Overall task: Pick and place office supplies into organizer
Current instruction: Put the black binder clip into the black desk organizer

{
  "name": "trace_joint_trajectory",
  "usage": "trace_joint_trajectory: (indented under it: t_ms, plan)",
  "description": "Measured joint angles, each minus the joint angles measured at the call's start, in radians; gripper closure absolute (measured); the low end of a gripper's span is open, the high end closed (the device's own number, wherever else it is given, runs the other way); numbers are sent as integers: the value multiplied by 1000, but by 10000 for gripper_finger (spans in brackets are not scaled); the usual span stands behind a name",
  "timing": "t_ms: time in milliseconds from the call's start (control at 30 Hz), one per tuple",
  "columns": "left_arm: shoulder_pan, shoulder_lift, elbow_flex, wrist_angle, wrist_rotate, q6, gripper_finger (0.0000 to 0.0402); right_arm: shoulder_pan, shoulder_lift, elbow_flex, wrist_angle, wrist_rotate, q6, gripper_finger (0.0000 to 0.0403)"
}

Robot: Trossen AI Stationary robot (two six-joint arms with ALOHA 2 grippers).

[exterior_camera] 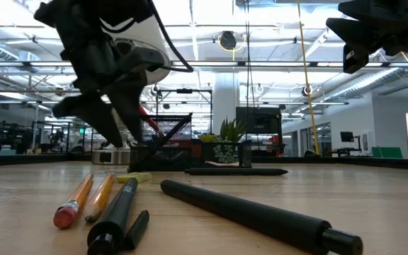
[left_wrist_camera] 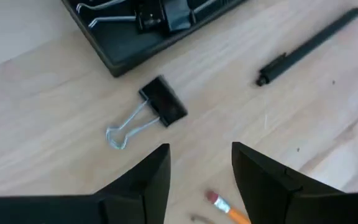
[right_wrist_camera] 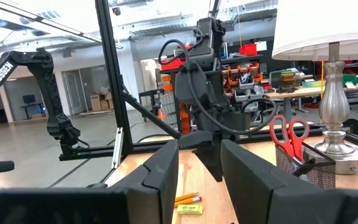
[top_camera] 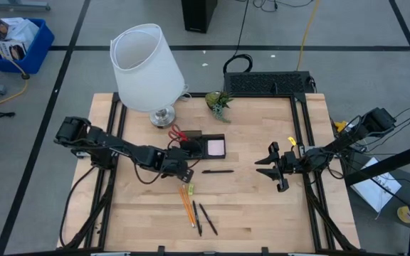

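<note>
From above, the left tool (top_camera: pixel 184 171) hovers just beside the organizer (top_camera: pixel 206 147), pencils (top_camera: pixel 186 202) and pens (top_camera: pixel 202 217) loose on the surface (top_camera: pixel 262 206). Left wrist: fingers (left_wrist_camera: pixel 145 183) spread over a binder clip (left_wrist_camera: pixel 148 112), empty. Right tool (top_camera: pixel 276 166) waits apart, spread, empty.

Robotics lab or workshop: open hall, ceiling strip lights (exterior_camera: pixel 275 32), parts shelves (right_wrist_camera: pixel 253 78) behind; wooden table (top_camera: pixel 262 206) on taped grey floor (top_camera: pixel 62 71), in the centre.

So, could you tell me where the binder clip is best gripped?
Probably on its black body, from straight above: it lies flat on the table, wire handles trailing to one side. The open left gripper hovers just short of it.
</note>
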State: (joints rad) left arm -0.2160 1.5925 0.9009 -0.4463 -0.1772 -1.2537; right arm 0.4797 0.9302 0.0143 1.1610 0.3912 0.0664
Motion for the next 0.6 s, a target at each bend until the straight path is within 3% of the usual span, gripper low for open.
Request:
trace_joint_trajectory:
  t_ms: [367,600]
  plan:
    - [42,77,1,92,61,-111,113,0,0,0,0,0,0,287]
    - [80,78,0,53,38,-116,88,0,0,0,-1,0,0,286]
